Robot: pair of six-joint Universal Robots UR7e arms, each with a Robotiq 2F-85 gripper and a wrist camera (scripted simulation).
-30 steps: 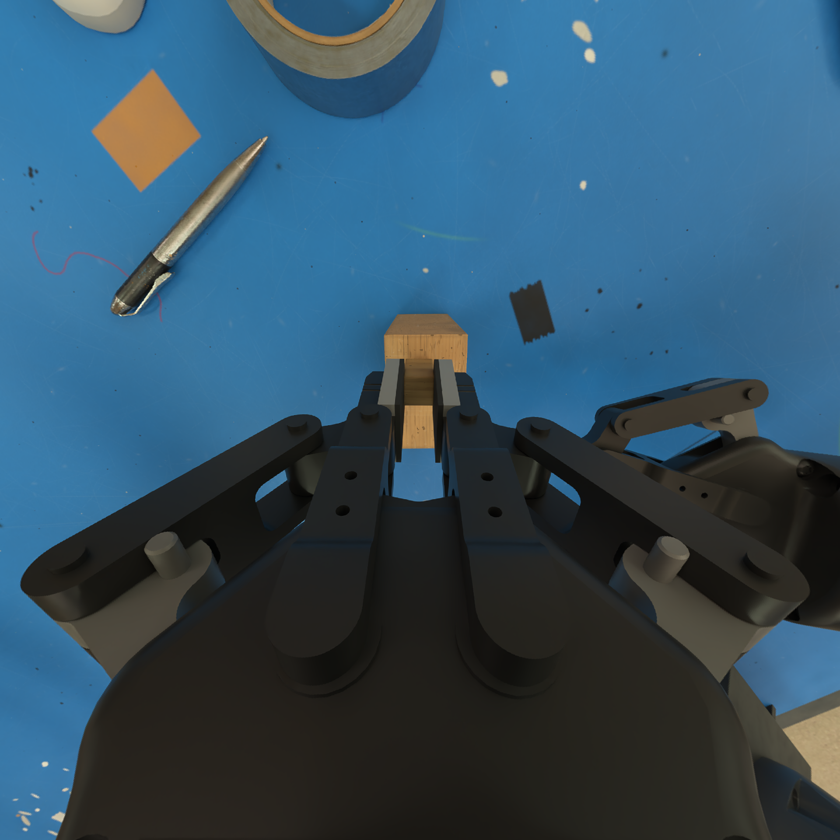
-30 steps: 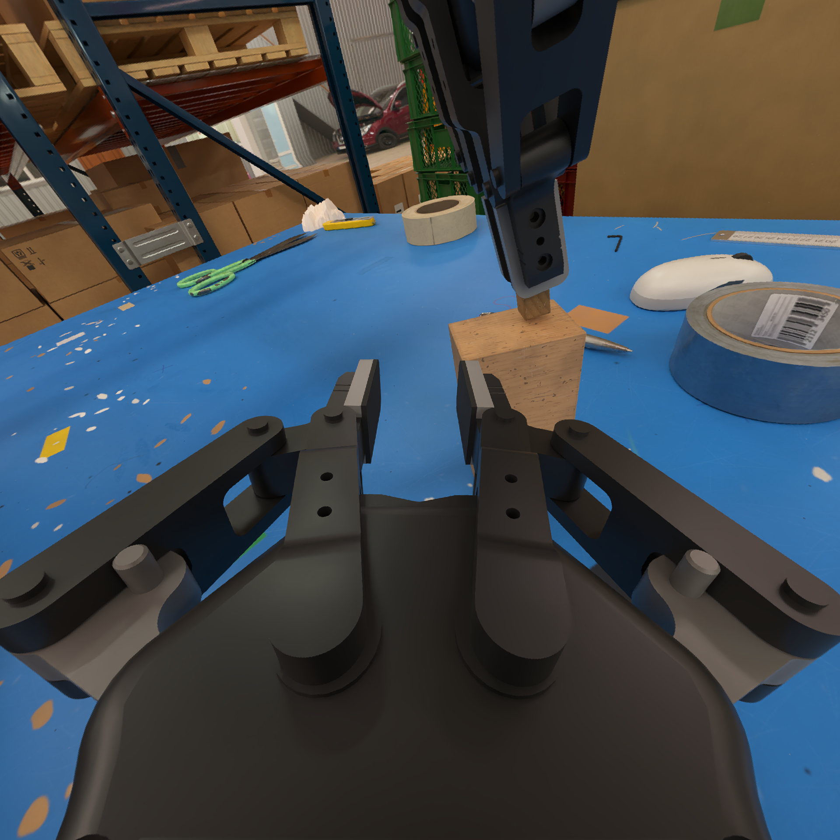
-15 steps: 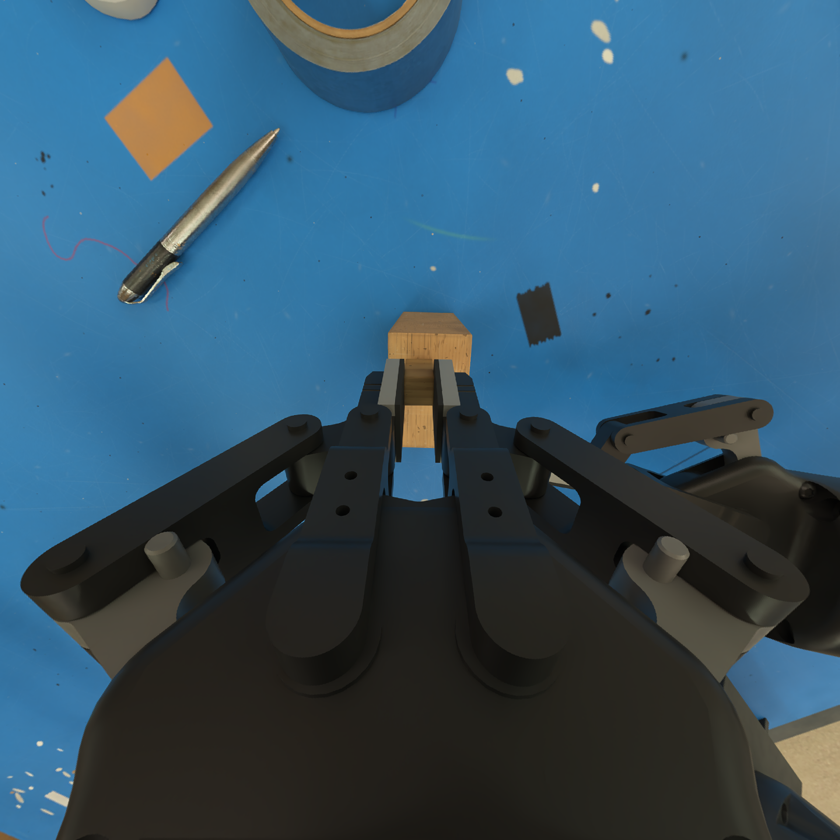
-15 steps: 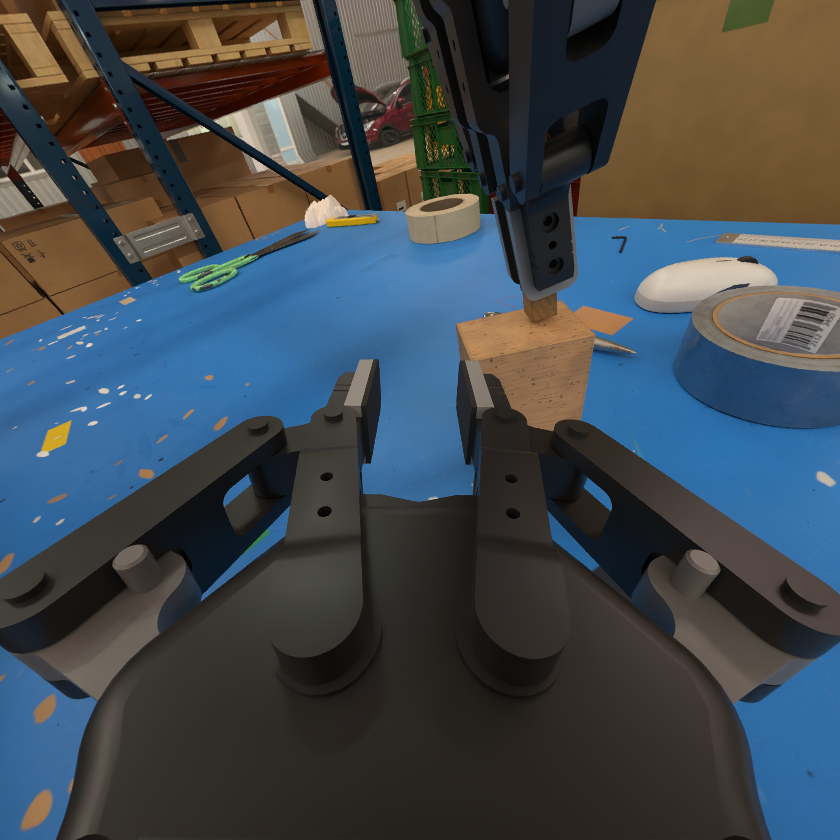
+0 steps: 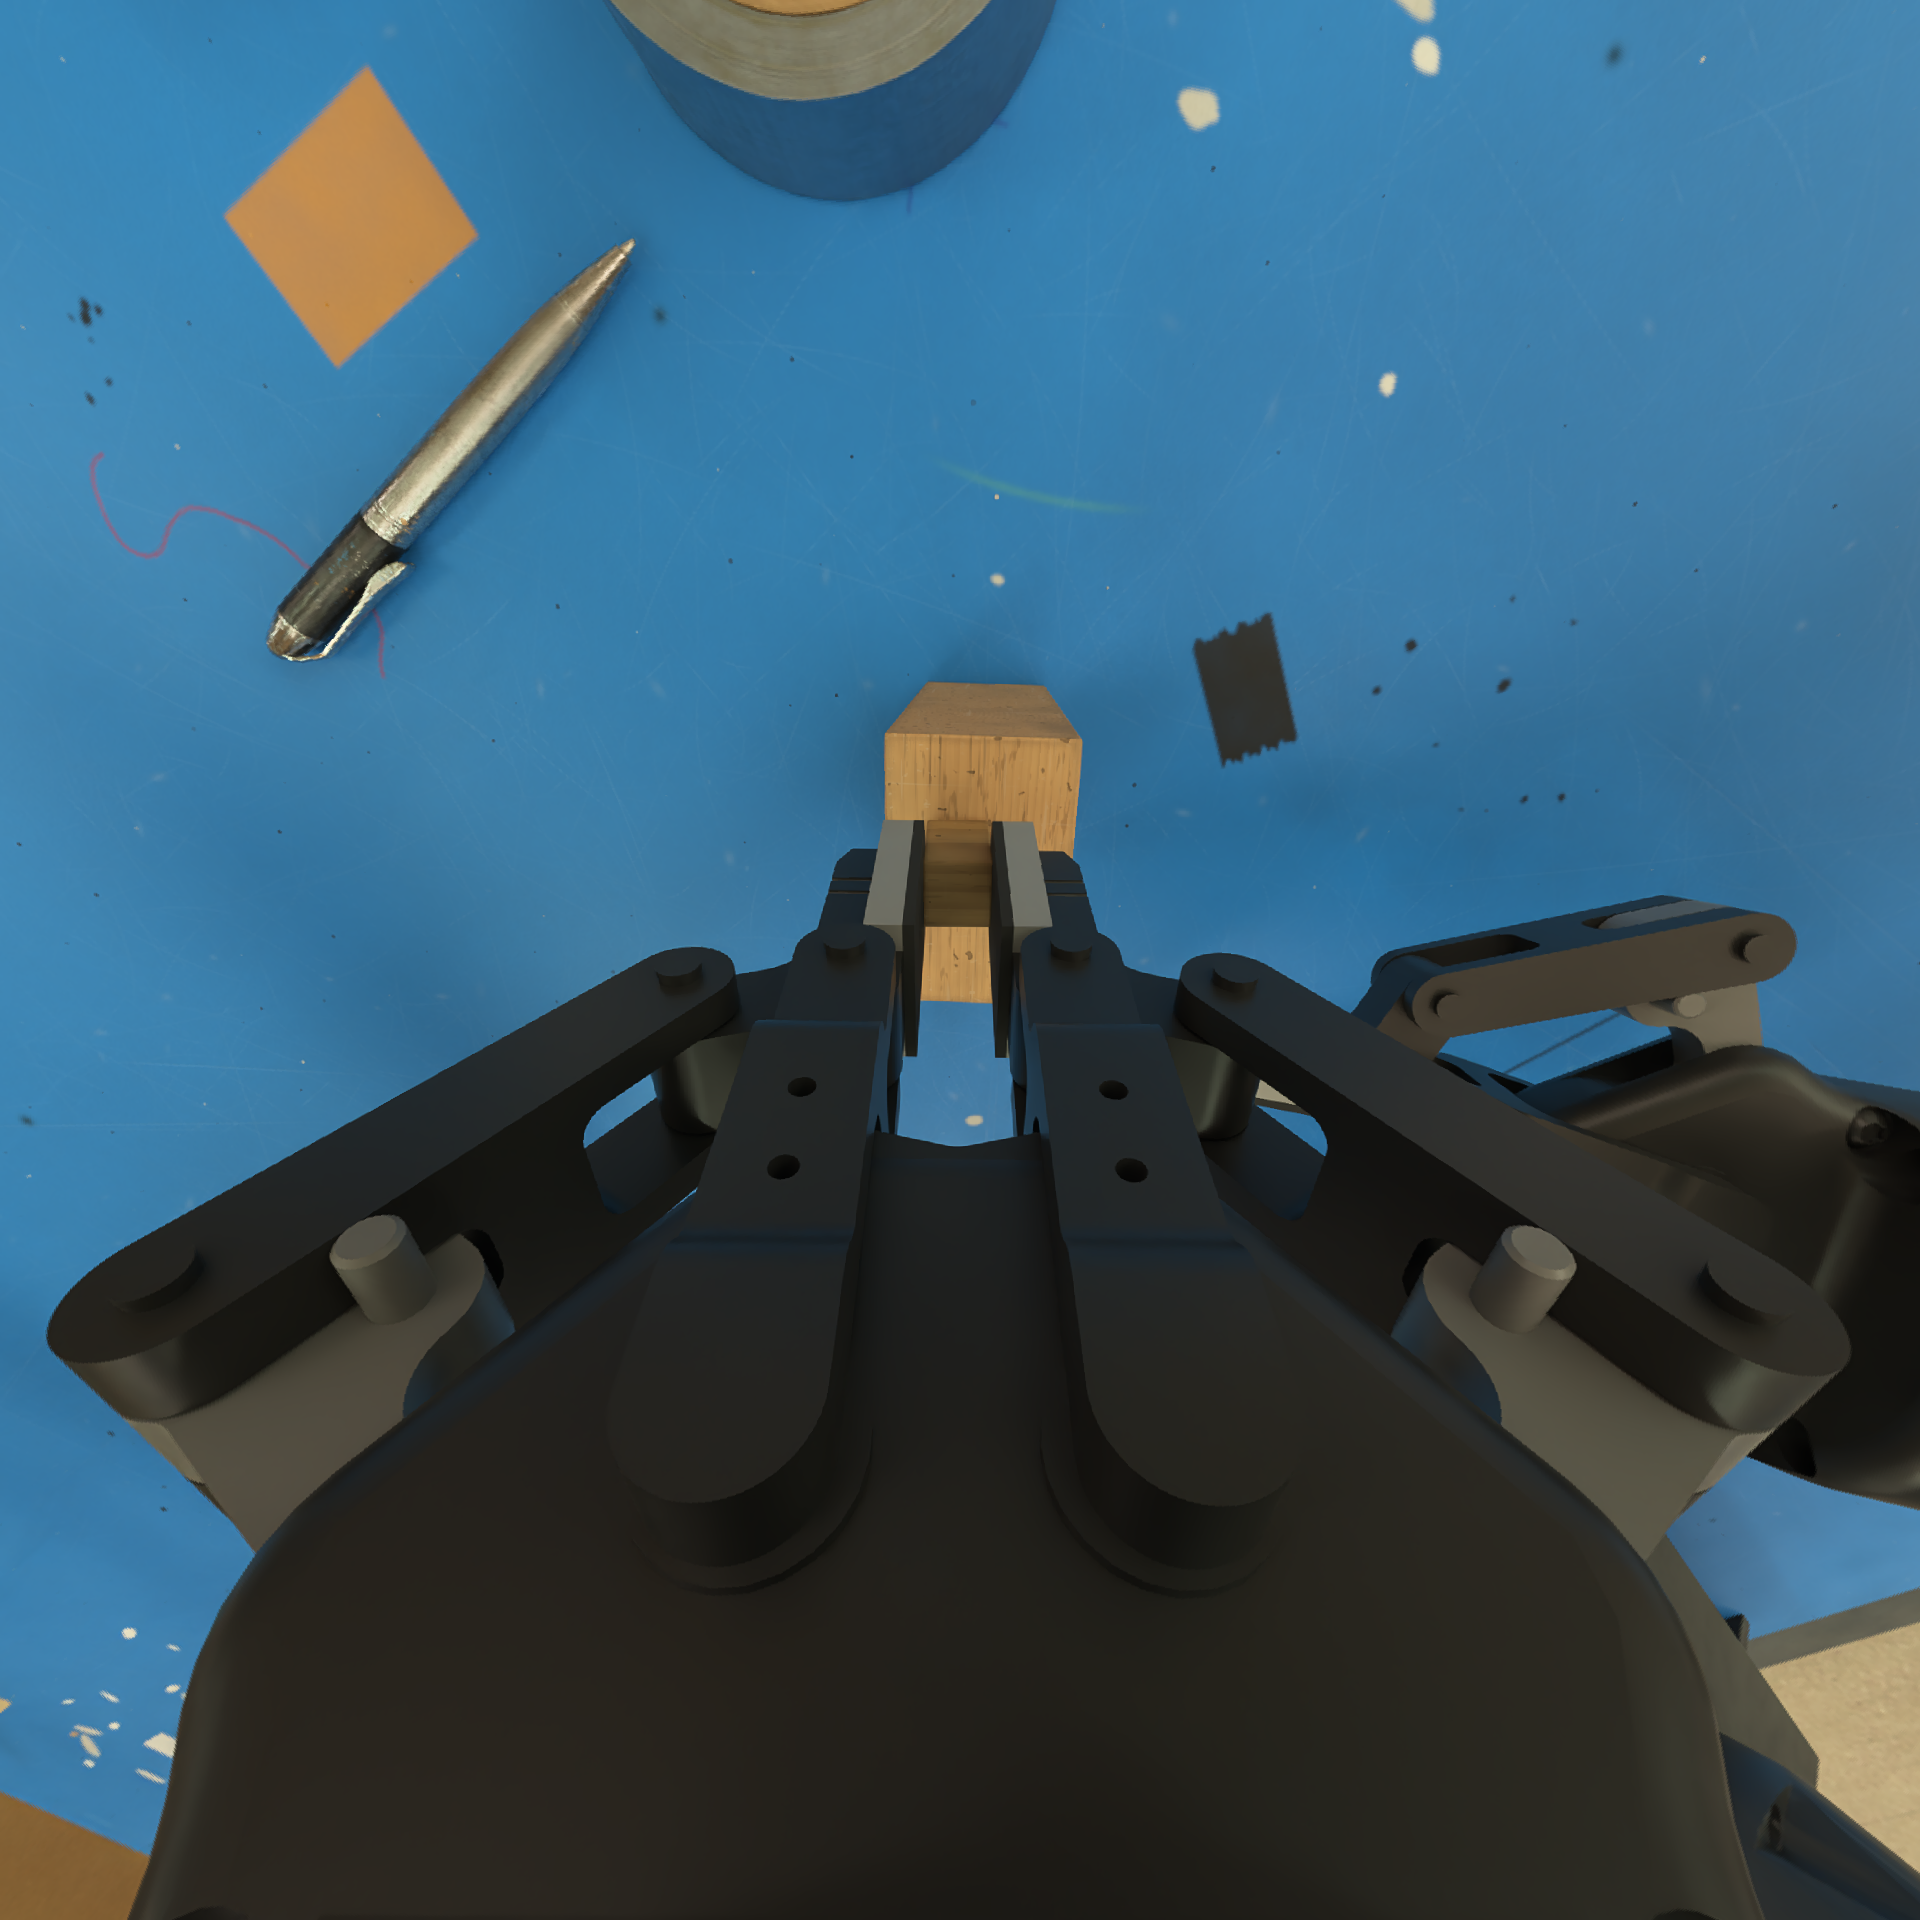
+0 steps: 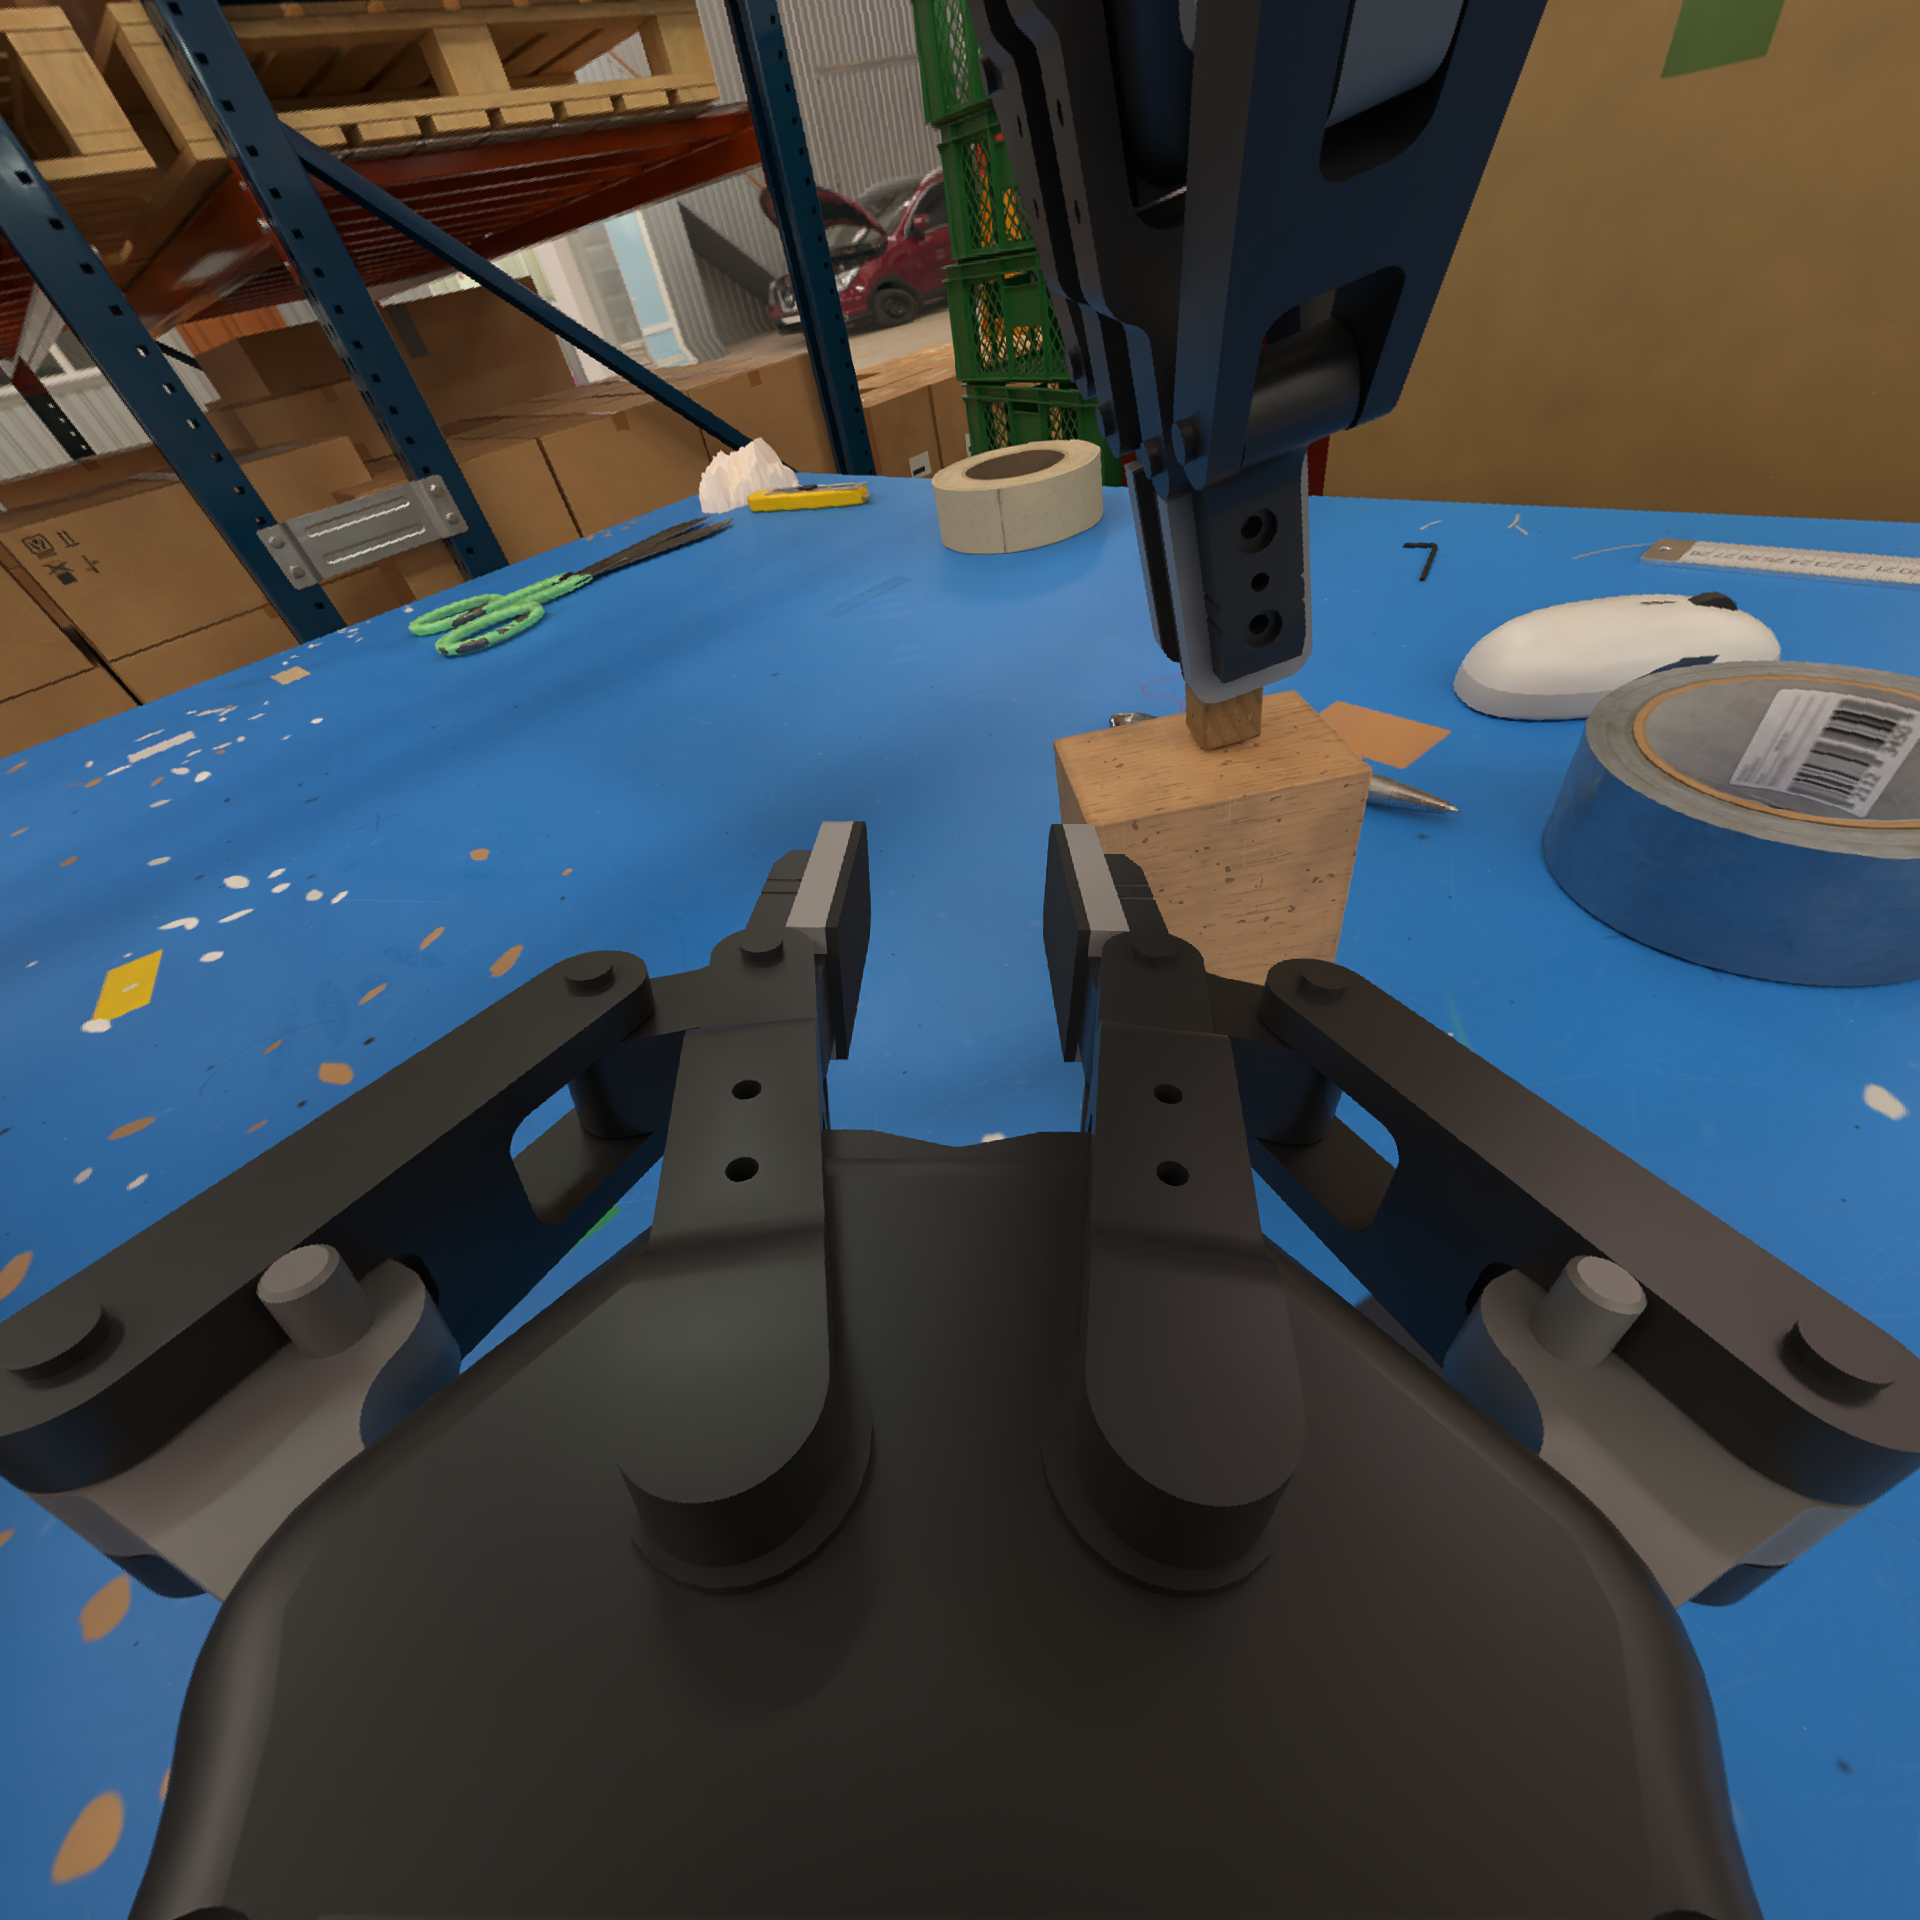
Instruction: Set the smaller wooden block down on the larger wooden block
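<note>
The larger wooden block (image 6: 1216,842) stands upright on the blue table (image 6: 727,727). My left gripper (image 6: 1231,675) comes down from above and is shut on the smaller wooden block (image 6: 1224,719). The small block's lower end sits at the large block's top face and looks to be touching it. In the left wrist view my left gripper (image 5: 956,842) holds the small block (image 5: 954,971) over the large block (image 5: 982,769). My right gripper (image 6: 956,894) is open and empty, low over the table just left of the large block. It also shows in the left wrist view (image 5: 1621,966).
A blue tape roll (image 6: 1745,831) and a white mouse (image 6: 1600,655) lie right of the block. A silver pen (image 5: 447,457), an orange square (image 5: 348,213) and a black tape scrap (image 5: 1244,686) lie nearby. Green scissors (image 6: 488,618) and a beige tape roll (image 6: 1016,494) sit farther back.
My left gripper has come down slightly with the small block toward the large block's top. My right gripper stays open and has barely moved.
</note>
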